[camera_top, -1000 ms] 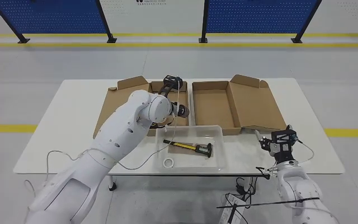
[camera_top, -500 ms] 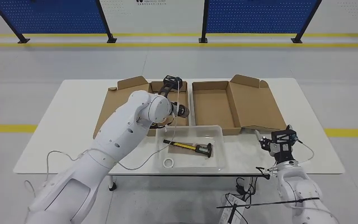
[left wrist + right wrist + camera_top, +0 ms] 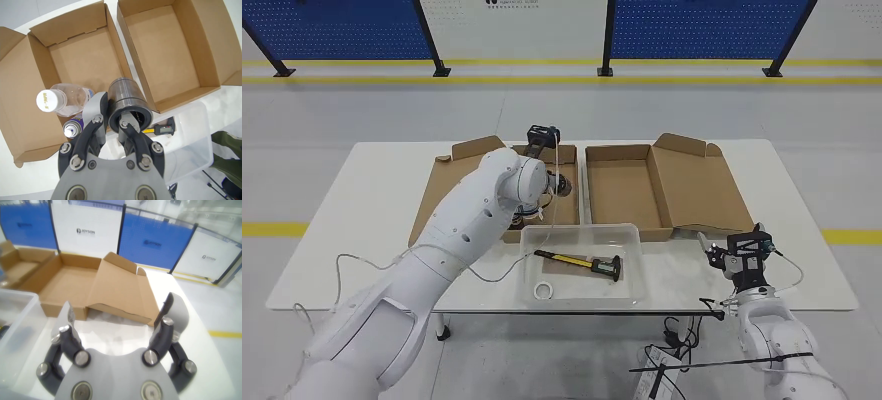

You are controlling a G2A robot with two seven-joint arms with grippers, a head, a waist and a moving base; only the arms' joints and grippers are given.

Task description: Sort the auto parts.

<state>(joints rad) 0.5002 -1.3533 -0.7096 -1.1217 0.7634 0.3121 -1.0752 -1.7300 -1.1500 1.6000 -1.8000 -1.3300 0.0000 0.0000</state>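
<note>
Left wrist view: the left tool (image 3: pixel 113 109) is clamped on a metal cylinder (image 3: pixel 126 94), one finger inside its bore and one outside. It is held above the left box (image 3: pixel 85 60), close to the wall facing the right box (image 3: pixel 166 53). A bottle (image 3: pixel 64 100) and a spray can (image 3: pixel 72 127) stand in the left box. This looks like the carry; next the arm must settle on a box, lower and release. The right tool (image 3: pixel 118 303) hangs with fingers apart over the desk (image 3: pixel 113 336).
</note>
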